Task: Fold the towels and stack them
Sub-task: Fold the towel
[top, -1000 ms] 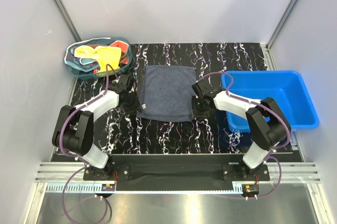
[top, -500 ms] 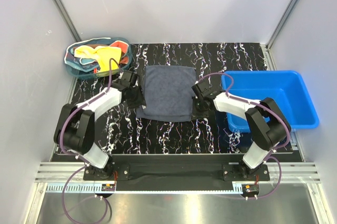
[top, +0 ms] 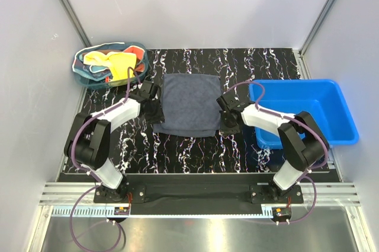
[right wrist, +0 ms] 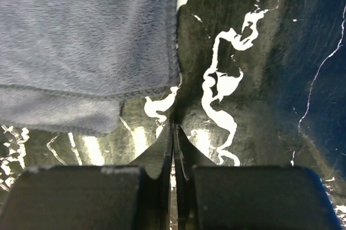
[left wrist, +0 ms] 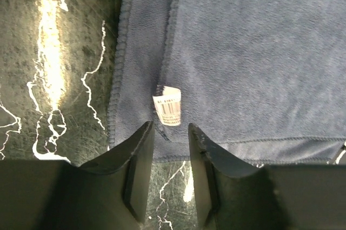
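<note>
At the near-right corner of the flat dark grey-blue cloth towel (right wrist: 81, 35), the right gripper (right wrist: 173, 127) has its jaws pressed together just off the hem, seemingly on nothing, so a lift may leave that side behind. The left gripper (left wrist: 171, 130) stands apart, straddling the near-left hem by the white tag (left wrist: 167, 105). The towel lies mid-table on the black white-veined tabletop (top: 195, 151), with bare room far of it, a rigid blue plastic bin (top: 308, 109) close on the right and a teal mesh basket (top: 109, 65) far left.

Left arm (top: 89, 145): black rounded joint housings, white link shells, a purple cable looped alongside.
Right arm (top: 299, 139): same build, with black joints, white shells and a purple cable.
Bases: black blocks bolted to a black crossbar (top: 195, 190), with a small orange tag below each.
Left gripper (left wrist: 169, 127), right gripper (right wrist: 173, 127): matte black tapered fingers with smooth inner faces.
</note>
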